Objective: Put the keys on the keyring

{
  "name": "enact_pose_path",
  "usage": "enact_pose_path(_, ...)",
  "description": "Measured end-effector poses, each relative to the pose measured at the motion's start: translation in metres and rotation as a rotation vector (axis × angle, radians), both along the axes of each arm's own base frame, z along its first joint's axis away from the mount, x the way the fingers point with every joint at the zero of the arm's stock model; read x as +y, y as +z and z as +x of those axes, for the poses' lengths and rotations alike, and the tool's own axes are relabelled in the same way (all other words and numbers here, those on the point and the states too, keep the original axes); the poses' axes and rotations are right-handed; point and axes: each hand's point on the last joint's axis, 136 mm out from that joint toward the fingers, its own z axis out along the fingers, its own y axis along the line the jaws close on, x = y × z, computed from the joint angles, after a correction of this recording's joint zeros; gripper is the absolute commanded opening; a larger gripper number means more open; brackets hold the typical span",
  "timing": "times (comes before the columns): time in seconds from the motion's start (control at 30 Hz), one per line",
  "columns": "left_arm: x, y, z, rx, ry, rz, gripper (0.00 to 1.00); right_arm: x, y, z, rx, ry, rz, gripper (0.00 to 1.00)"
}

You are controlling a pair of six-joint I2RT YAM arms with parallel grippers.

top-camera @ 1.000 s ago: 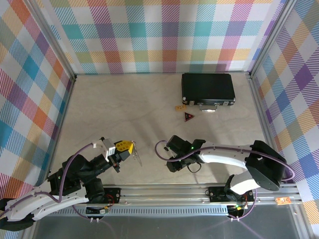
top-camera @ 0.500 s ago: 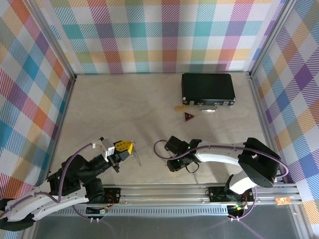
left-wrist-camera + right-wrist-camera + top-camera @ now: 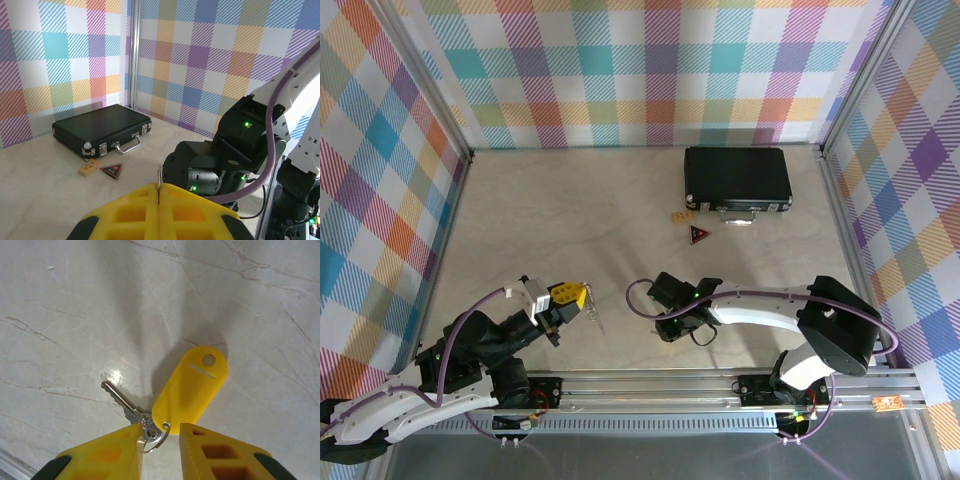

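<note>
The key [image 3: 121, 401] is silver and lies flat on the pale table, joined by a small split ring [image 3: 156, 438] to a yellow oval tag [image 3: 191, 389]. My right gripper [image 3: 160, 434] points straight down over it, open, with the key's head and split ring between its yellow fingers [image 3: 107, 455]. From above, the right gripper [image 3: 670, 318] covers the key. My left gripper [image 3: 159, 188] is shut on the keyring [image 3: 159, 175], seen edge-on as a thin gray loop. In the top view the keyring [image 3: 594, 318] sticks out of the left gripper [image 3: 576, 296] toward the right arm.
A black case [image 3: 737, 178] lies at the back right, with a small tan tag [image 3: 680, 215] and a dark red triangular tag [image 3: 699, 235] in front of it. The right arm's dark wrist [image 3: 220, 165] stands close in front of the left gripper. Checked walls enclose the table.
The right gripper has shifted a little to the left over the key and its jaws have narrowed. The left arm and the keyring have stayed still.
</note>
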Motion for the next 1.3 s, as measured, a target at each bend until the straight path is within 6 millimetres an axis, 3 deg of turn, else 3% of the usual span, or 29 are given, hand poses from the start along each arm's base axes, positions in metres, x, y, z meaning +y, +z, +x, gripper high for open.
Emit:
enact_pose_path(0.6,0.000,0.000,0.000,0.000,0.000,0.000,0.00,-0.010,-0.003,-0.002,0.004,0.003,-0.045,0.04)
enact_pose_path(0.77,0.001,0.001,0.000,-0.002,0.000,-0.004,0.00,-0.014,0.005,0.003,-0.027,-0.001,-0.052,0.02)
enact_pose_path(1.0,0.001,0.000,0.000,-0.001,0.000,-0.003,0.00,-0.022,0.021,0.025,-0.127,-0.046,-0.046,0.00)
enact_pose_path(1.3,0.001,0.000,0.000,-0.001,0.001,-0.003,0.00,-0.009,0.051,0.070,-0.404,-0.173,0.132,0.00)
